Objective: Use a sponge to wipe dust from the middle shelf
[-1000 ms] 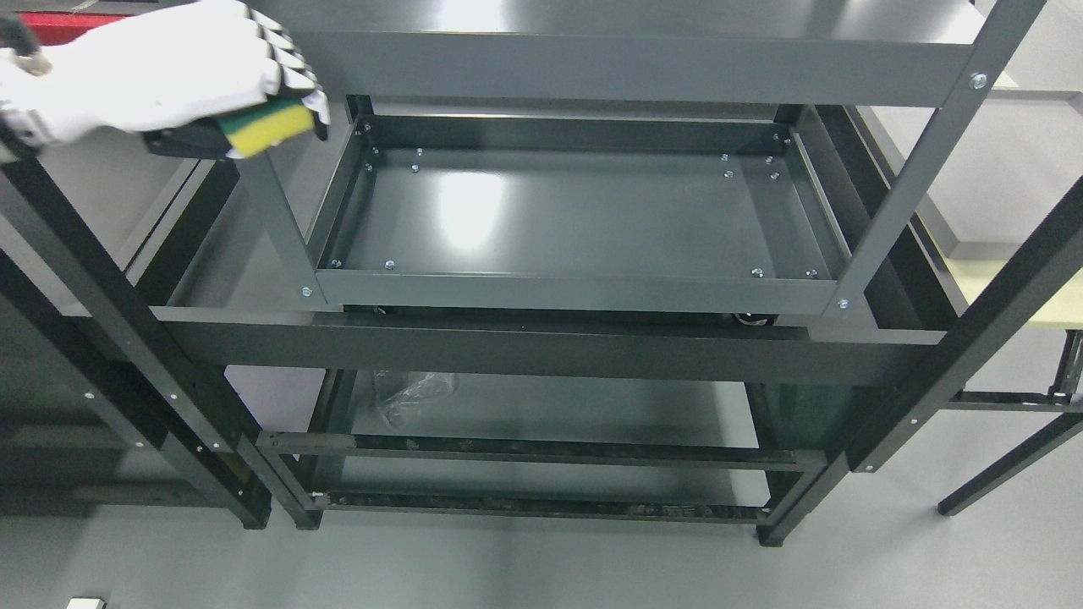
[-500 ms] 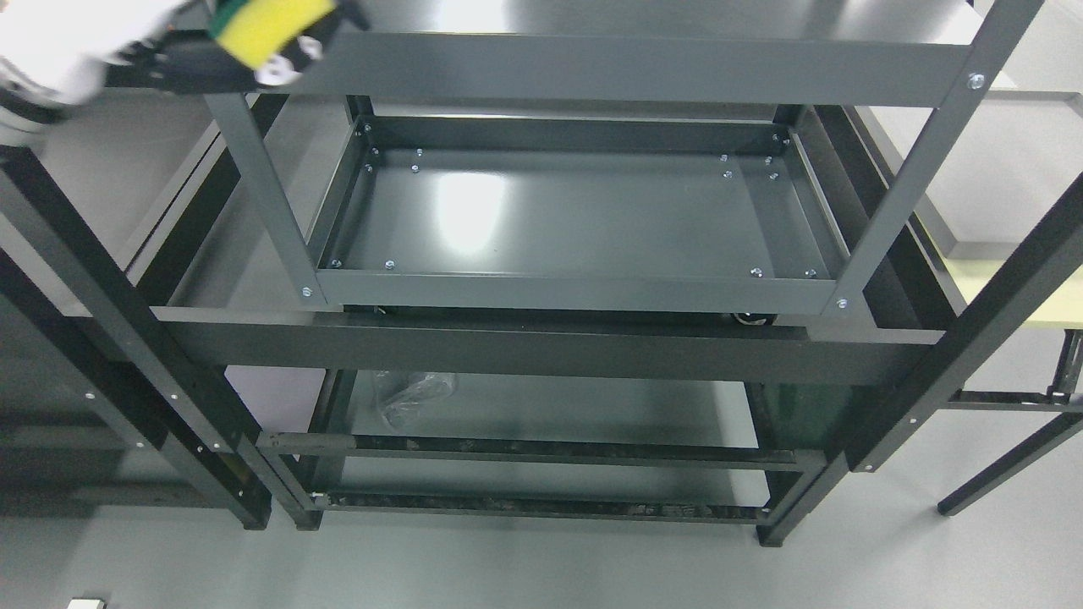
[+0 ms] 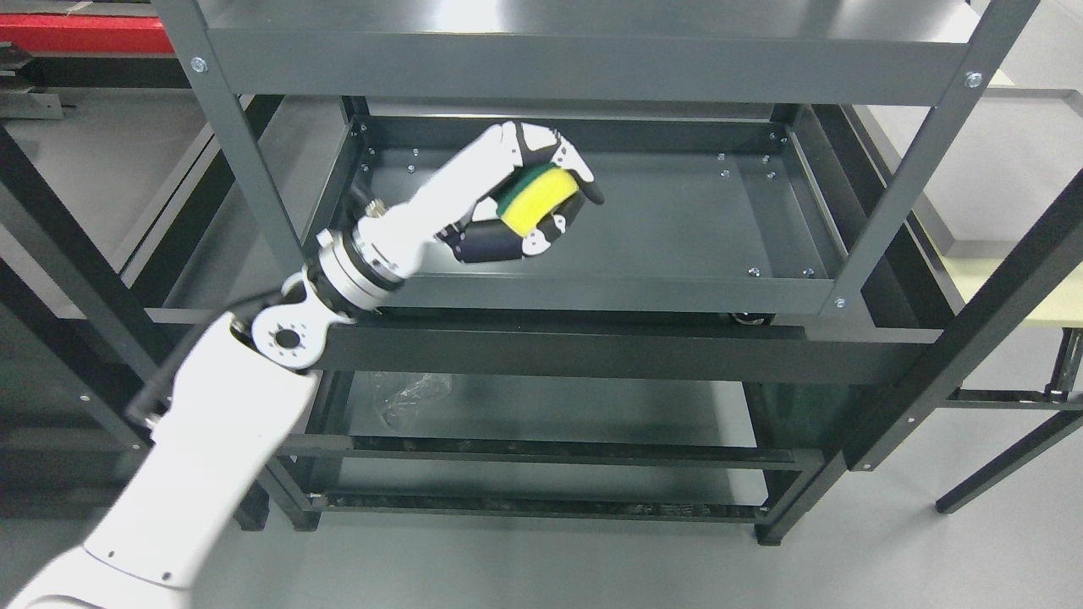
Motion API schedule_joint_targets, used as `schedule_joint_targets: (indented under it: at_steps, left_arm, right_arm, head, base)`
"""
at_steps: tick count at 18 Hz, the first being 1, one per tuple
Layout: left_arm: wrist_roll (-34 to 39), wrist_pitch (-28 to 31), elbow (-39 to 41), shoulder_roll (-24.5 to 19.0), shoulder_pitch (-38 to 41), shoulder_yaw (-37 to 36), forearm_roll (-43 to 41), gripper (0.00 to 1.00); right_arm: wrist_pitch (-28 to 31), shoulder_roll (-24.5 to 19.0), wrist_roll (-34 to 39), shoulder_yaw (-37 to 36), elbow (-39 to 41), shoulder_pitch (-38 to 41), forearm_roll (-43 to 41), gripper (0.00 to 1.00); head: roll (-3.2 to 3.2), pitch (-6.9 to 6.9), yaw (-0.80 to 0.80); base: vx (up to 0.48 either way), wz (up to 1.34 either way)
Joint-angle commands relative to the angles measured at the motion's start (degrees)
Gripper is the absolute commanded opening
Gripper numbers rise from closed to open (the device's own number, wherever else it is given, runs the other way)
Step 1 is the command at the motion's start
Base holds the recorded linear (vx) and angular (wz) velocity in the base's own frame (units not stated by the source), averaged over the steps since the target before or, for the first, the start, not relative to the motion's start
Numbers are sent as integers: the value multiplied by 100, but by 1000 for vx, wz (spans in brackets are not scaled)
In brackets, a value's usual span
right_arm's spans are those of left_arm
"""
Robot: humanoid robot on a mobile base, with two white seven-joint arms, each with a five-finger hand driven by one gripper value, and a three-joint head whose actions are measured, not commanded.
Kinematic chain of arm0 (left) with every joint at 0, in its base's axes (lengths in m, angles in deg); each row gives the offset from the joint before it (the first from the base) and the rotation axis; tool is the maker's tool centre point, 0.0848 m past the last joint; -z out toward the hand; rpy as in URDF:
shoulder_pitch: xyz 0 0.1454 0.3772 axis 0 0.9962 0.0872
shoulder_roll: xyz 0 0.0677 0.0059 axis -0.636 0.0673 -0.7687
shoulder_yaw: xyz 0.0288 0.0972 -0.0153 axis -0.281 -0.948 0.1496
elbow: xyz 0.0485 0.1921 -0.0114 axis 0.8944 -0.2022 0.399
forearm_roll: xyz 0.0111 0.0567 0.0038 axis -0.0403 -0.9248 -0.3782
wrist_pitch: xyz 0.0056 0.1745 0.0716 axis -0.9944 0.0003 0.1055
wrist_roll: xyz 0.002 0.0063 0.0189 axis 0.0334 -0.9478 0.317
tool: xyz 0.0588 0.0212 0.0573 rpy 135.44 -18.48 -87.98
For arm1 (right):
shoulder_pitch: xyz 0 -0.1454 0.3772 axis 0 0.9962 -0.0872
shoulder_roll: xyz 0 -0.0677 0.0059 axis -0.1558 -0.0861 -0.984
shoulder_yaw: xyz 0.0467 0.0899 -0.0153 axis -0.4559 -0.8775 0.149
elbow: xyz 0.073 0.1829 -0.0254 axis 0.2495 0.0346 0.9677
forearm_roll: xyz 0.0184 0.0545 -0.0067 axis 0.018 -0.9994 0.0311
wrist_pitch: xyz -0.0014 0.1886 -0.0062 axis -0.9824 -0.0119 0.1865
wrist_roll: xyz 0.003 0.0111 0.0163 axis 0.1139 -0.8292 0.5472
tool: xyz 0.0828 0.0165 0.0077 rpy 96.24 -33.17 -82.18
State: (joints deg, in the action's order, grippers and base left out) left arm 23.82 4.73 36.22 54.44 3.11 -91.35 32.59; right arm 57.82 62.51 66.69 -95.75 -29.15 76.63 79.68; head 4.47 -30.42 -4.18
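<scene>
Reaching in from the lower left, the left arm crosses the dark front rail of the rack and ends with the left robot hand [image 3: 518, 201] over the middle shelf [image 3: 677, 228], in its left half. Fingers curled tight around the sponge [image 3: 533, 196]: yellow face turned outward toward the camera, a green scouring layer along its upper edge. White fingers with black tips wrap over the top of it, dark thumb section underneath. Cannot tell whether the sponge touches the shelf surface or sits just above it; the hand itself hides the contact area. Middle shelf is a shallow grey tray with raised rims and bolt heads at the corners; its near-left corner is hidden behind the wrist and forearm. No dust can be made out on the glossy surface; only a pale glare shows by the hand. Top shelf [image 3: 592, 51] is cut off by the upper picture edge. On the lower shelf, a crumpled clear plastic wrap [image 3: 415, 393], partly hidden behind the front rail. Right arm out of view. Pale tabletop [image 3: 1058, 296] at the right edge, mostly cut off.
</scene>
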Motion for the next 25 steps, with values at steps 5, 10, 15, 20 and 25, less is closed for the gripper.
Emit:
schedule_joint_targets:
  at_steps: [5, 10, 15, 20, 25]
  left_arm:
    - [38, 247, -1741, 1320, 1626, 3514, -78, 2]
    - [1808, 3125, 845, 1320, 1916, 3791, 89, 1]
    - [1980, 3964, 3099, 1320, 2945, 2604, 98, 0]
    - [1928, 3809, 3190, 1320, 2981, 2576, 150, 0]
    - [1849, 3791, 3190, 1320, 2971, 3235, 449, 0]
  right_arm:
    - [420, 100, 6, 0, 100, 1, 0, 100]
    - [420, 100, 6, 0, 100, 1, 0, 100]
    - [420, 100, 6, 0, 100, 1, 0, 100]
    - [420, 100, -3, 0, 100, 1, 0, 100]
    - [420, 100, -3, 0, 100, 1, 0, 100]
  head:
    - [0, 0, 0]
    - [0, 0, 0]
    - [0, 0, 0]
    - [0, 0, 0]
    - [0, 0, 0]
  base:
    - [0, 0]
    - [0, 0]
    - [0, 0]
    - [0, 0]
    - [0, 0]
